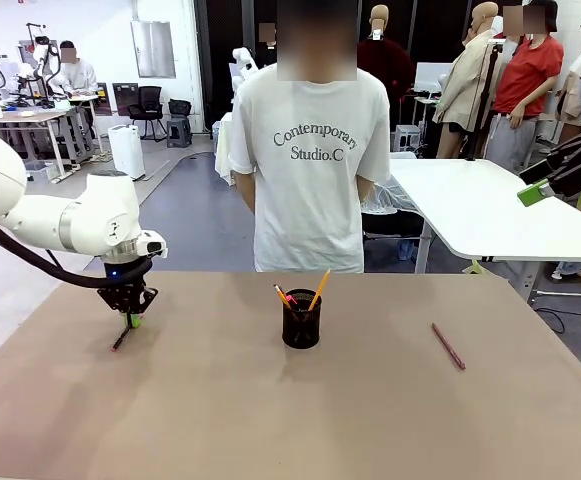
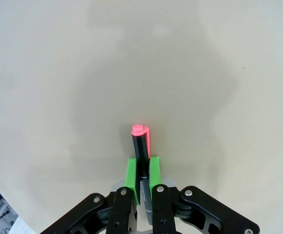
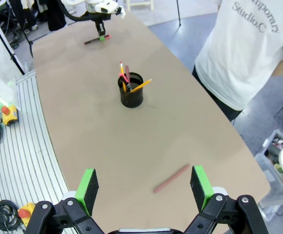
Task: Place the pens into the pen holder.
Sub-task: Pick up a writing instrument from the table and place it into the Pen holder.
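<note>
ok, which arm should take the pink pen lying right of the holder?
Right. The right hand is open and faces the pink pen on that side; the left hand is shut on the dark pen, left of the pen holder.

holder (image 1: 301,330) upright, yellow pen (image 1: 318,288) inside | dark pen (image 1: 120,341) left | reddish pen (image 1: 448,346) right

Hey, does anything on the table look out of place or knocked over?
Nothing is spilled or damaged; the pen holder stands upright. Two pens lie outside it: a reddish-pink pen loose on the right of the table, and a dark red-capped pen on the left, pinched in the left hand.
</note>
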`<control>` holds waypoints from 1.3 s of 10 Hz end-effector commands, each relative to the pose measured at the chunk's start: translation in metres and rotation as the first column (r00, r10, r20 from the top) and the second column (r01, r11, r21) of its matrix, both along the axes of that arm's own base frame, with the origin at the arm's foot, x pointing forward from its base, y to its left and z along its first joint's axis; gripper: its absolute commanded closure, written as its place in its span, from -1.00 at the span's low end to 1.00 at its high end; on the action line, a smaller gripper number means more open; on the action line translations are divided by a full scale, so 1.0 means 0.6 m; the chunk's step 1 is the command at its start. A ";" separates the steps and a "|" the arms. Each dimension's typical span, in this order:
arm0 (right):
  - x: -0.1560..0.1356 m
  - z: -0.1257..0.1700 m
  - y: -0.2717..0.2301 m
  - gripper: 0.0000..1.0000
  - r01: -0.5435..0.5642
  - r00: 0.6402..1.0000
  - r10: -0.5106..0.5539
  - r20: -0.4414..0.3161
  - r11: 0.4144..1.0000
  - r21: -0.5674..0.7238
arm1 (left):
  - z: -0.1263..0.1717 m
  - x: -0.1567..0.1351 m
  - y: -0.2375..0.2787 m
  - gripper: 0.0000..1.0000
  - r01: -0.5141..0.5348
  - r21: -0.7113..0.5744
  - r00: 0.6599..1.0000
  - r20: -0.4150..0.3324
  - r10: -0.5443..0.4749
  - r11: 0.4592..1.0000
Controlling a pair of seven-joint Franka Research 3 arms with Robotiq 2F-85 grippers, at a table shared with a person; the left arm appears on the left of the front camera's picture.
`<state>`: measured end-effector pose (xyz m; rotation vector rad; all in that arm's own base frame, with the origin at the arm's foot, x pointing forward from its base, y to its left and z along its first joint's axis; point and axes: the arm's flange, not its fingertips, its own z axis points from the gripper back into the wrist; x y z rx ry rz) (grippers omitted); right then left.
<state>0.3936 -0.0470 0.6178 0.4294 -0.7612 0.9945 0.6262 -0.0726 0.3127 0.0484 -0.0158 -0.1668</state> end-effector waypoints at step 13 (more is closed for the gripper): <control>0.002 0.001 0.001 -1.00 -0.015 1.000 0.014 0.020 0.999 0.031 | 0.338 -0.132 0.048 1.00 0.724 -0.543 0.681 0.661 -0.315 0.426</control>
